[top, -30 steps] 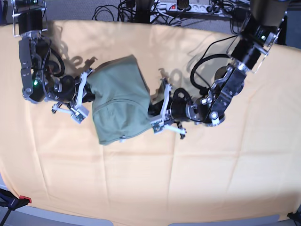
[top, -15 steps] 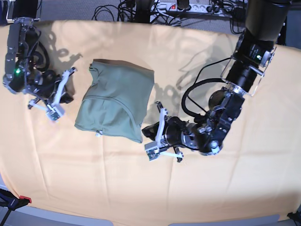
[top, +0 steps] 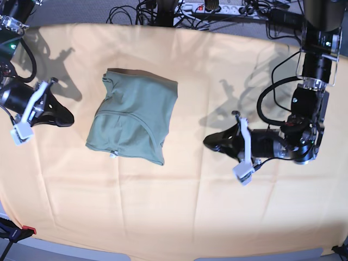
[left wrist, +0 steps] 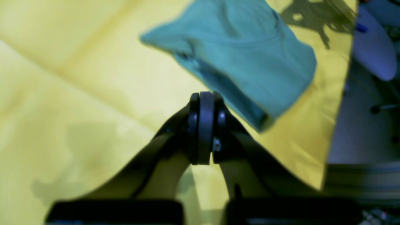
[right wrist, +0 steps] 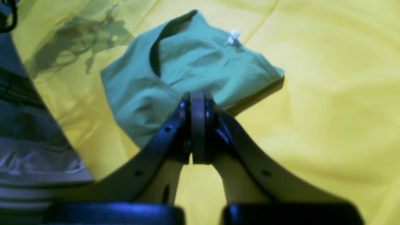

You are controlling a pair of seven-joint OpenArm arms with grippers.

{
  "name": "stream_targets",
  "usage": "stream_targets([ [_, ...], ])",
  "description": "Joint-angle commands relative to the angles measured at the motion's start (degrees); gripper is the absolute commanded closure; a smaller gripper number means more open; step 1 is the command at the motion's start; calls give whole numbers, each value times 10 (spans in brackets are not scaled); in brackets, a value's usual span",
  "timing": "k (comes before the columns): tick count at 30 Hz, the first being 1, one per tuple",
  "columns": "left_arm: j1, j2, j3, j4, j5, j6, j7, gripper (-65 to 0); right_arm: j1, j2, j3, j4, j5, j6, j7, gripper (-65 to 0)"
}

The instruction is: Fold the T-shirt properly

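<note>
The sage-green T-shirt (top: pixel 133 117) lies folded into a compact rectangle on the orange-yellow cloth, neck opening toward the back, with a small white tag (right wrist: pixel 233 35) sticking out along the front edge. My left gripper (top: pixel 209 142) hovers shut to the shirt's right, well apart from it. At the far left, my right gripper (top: pixel 69 118) is also shut and holds nothing. The left wrist view shows closed fingertips (left wrist: pixel 203 97) with the T-shirt (left wrist: pixel 247 59) beyond them. The right wrist view likewise shows the right gripper (right wrist: pixel 197 95) closed short of the T-shirt (right wrist: pixel 187 68).
The orange-yellow cloth (top: pixel 179 206) covers the whole table. Cables and a power strip (top: pixel 217 8) run along the back edge. A small red object (top: pixel 28 230) sits at the front left corner.
Both arms have drawn outward, away from the shirt: the left one right, the right one left. The shirt, let go earlier, lies still in its folded shape.
</note>
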Motion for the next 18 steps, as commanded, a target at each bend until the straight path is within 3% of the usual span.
stream_targets([
  [1,-4,-14,-16,23,-25,-2,-6,0,-2,10,17,10,19,1,0,0],
  [11,170,-134,-89,250,-28,30,32,0,-148,10,153,111,19,1,-14,0],
  [18,321,-171,-221,330,-47,52,52,0,-287,-8,235,204,19,1,-14,0],
])
